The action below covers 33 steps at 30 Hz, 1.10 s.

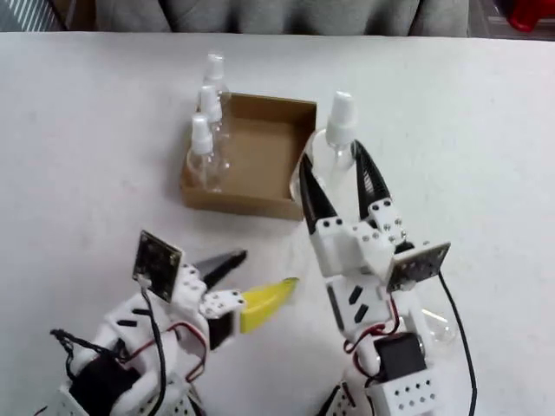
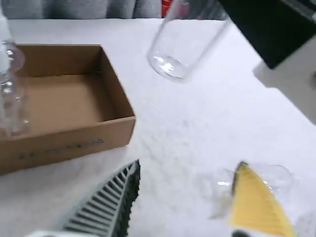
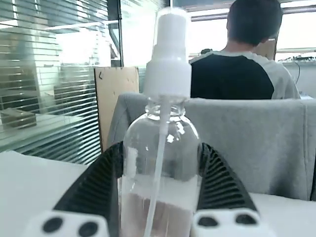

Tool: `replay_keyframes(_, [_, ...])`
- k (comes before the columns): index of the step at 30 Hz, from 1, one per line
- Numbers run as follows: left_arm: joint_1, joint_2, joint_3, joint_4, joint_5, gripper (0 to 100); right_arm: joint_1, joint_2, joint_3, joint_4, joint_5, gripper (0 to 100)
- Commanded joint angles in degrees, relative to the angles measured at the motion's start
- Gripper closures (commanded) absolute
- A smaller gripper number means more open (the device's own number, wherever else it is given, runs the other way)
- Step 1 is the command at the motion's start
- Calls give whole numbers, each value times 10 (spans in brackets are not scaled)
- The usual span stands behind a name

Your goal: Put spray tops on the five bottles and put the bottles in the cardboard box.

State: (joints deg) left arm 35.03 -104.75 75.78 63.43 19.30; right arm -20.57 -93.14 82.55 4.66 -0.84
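Progress, as I judge it: 3 capped bottles (image 1: 205, 156) stand in a row along 1 side of the cardboard box (image 1: 243, 201), so 3 of 5 look done. The 4th bottle (image 1: 334, 152), with its spray top (image 1: 342, 108) on, is clamped between the black fingers of the right gripper (image 1: 334, 166). It is upright, just beside the box wall on the side away from the 3. The left wrist view shows its base lifted off the table (image 1: 104, 104). Left to do: set it inside the box, then deal with the last bottle.

Left gripper (image 1: 267, 269) hangs low over the table near the box's front wall. Its grey and yellow fingers are spread wide with nothing between them.

Hard to make out: a clear object (image 1: 436, 325) lies on the table by the right arm's base, partly behind the arm. It is probably bottle 5, but I cannot tell whether it carries a top. In the left wrist view the 3 boxed bottles are cut by the frame edge.
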Motion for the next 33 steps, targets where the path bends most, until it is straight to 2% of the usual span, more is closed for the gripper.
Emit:
replay_keyframes(1, [86,-2,17,-61,9,904,7,97,-85,-51,-17,982])
replay_keyframes(2, [93,-2,31,-81,5,971,7,124,-102,-52,-29,982])
replay_keyframes(3, [98,-2,50,-104,-5,992,7,151,-120,-52,-40,982])
replay_keyframes(5, [101,-2,93,-144,-11,939,1,202,-154,-52,-55,982])
replay_keyframes(8, [99,-2,151,-209,-11,982,-34,269,-196,-52,-58,982])
replay_keyframes(13, [89,-1,213,-311,-11,980,-98,349,-236,-52,-58,982])
replay_keyframes(17, [15,-2,213,-345,-11,980,-128,383,-220,-66,-58,982])
replay_keyframes(22, [-95,-1,213,-359,-11,980,-130,385,-182,-80,-58,982])
replay_keyframes(33, [-112,0,213,-330,-12,980,-139,347,-178,-37,-59,982])
